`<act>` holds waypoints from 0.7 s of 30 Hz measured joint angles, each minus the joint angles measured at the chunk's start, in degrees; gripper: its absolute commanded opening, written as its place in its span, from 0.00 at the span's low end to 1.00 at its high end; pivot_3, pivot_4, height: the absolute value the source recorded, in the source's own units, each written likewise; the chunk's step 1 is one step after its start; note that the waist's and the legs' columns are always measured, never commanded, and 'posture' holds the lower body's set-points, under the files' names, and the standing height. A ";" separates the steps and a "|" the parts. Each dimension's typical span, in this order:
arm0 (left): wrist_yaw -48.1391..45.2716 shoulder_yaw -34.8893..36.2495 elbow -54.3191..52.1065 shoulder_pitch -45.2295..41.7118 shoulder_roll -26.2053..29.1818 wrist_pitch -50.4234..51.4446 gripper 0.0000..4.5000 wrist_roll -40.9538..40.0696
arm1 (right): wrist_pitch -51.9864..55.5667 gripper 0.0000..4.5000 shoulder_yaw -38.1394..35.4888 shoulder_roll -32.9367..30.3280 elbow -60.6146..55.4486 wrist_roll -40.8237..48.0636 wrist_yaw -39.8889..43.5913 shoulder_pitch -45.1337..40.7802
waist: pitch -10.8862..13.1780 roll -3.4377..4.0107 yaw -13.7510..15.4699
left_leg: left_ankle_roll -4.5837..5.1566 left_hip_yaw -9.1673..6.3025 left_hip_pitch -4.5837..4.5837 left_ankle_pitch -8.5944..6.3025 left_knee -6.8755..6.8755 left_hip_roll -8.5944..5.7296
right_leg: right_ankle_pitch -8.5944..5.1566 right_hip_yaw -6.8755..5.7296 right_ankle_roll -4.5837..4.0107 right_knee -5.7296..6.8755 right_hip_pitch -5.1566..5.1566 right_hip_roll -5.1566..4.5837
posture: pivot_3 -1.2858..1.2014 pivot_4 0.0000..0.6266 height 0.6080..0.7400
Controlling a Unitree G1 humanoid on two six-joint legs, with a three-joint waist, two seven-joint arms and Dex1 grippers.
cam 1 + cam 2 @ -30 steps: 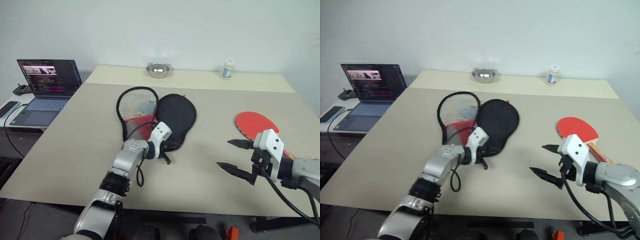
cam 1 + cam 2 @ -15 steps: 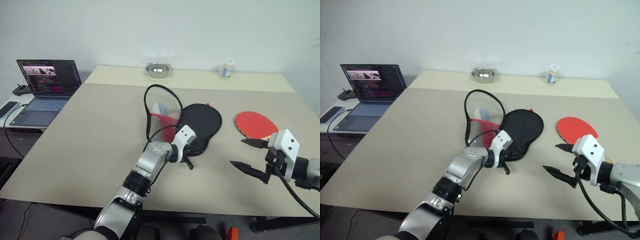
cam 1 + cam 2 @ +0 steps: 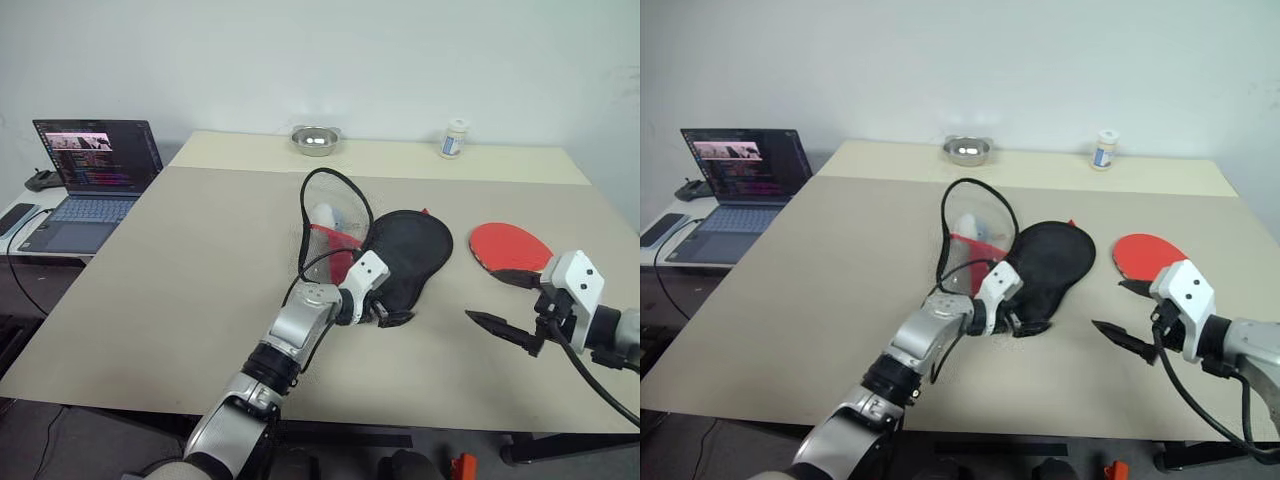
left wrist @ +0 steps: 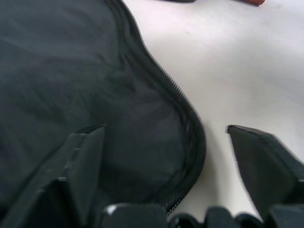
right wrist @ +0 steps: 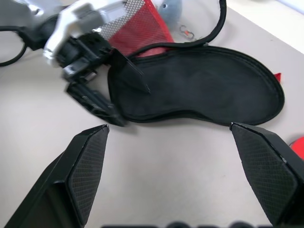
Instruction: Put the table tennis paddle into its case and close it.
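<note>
The case (image 3: 412, 252) lies black side up in the middle of the table (image 3: 180, 270), its red mesh side (image 3: 327, 243) and cord loop (image 3: 335, 190) standing up at its left. My left gripper (image 3: 388, 310) is open at the case's narrow near end (image 4: 142, 142), one finger over the fabric and the other over bare table. The paddle (image 3: 510, 245) lies red face up to the right of the case, its handle hidden behind my right arm. In front of the paddle, my right gripper (image 3: 483, 296) hovers open and holds nothing.
A metal bowl (image 3: 316, 139) and a small white bottle (image 3: 455, 138) stand along the table's far edge. An open laptop (image 3: 90, 180) and a phone (image 3: 15, 215) sit on a lower side table to the left.
My left gripper dragged the case to the right, close to the paddle, and has now opened and let go of its narrow end. The right gripper drifted right, still open.
</note>
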 measured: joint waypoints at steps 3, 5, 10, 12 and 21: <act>-6.60 -0.03 -5.06 4.23 7.00 -3.95 0.99 -1.17 | 3.35 1.00 1.86 3.89 1.61 0.22 -4.42 -3.98 | 0.00 0.01 -0.67 | -0.07 0.01 0.04 0.04 -0.02 0.08 | -0.04 -0.02 -0.14 0.08 -0.02 0.01 | 0.52 0.24 1.00; -10.38 1.02 -6.59 5.96 11.24 -5.62 0.99 -2.45 | 8.80 1.00 3.66 7.64 2.34 1.00 -9.29 -7.43 | 0.00 0.05 -0.84 | -0.16 -0.02 0.06 0.10 -0.03 0.11 | -0.03 -0.05 -0.28 0.18 -0.05 0.00 | 0.52 0.24 1.00; -16.16 3.88 -8.84 6.63 16.11 -8.10 0.99 -5.87 | 19.01 1.00 9.64 15.72 4.48 0.04 -19.72 -13.42 | -0.02 0.08 -0.42 | -0.23 -0.09 0.02 0.14 -0.02 0.07 | -0.05 -0.13 -0.36 0.17 -0.05 -0.05 | 0.52 0.24 1.00; -17.13 5.28 -9.16 6.63 17.14 -8.53 0.99 -7.15 | 20.83 1.00 10.82 18.06 5.48 -0.34 -22.02 -14.20 | -0.02 0.08 -0.38 | -0.22 -0.09 -0.04 0.13 -0.02 0.07 | -0.05 -0.14 -0.35 0.14 -0.09 -0.05 | 0.52 0.24 1.00; -23.13 9.22 -12.88 6.86 21.31 -6.13 0.99 -13.77 | 23.21 1.00 15.28 27.68 11.99 -3.55 -28.70 -17.46 | -0.03 0.09 -0.69 | -0.21 -0.10 -0.29 0.13 -0.01 0.04 | -0.04 -0.18 -0.34 0.29 -0.37 0.01 | 0.52 0.24 1.00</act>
